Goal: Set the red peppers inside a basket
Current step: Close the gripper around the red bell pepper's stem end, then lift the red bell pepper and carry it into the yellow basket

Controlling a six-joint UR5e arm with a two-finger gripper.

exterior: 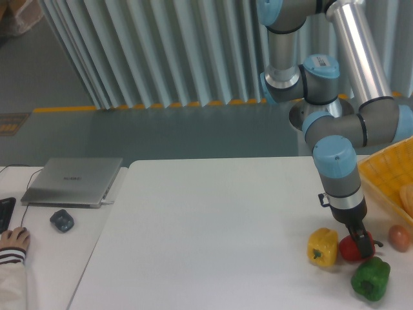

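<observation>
The red pepper (350, 250) sits on the white table between a yellow pepper (323, 247) and a green pepper (370, 278). My gripper (362, 246) is down over the red pepper, its dark fingers around or against the pepper's top right side. The fingers partly hide the pepper. I cannot tell whether they have closed on it. The yellow lattice basket (381, 177) stands at the right edge of the table, only partly in view, behind and to the right of the peppers.
A small orange-brown fruit (399, 237) lies right of the red pepper, near the basket. A closed laptop (73, 181), a dark mouse (62, 221) and a person's hand (13, 240) are on the left desk.
</observation>
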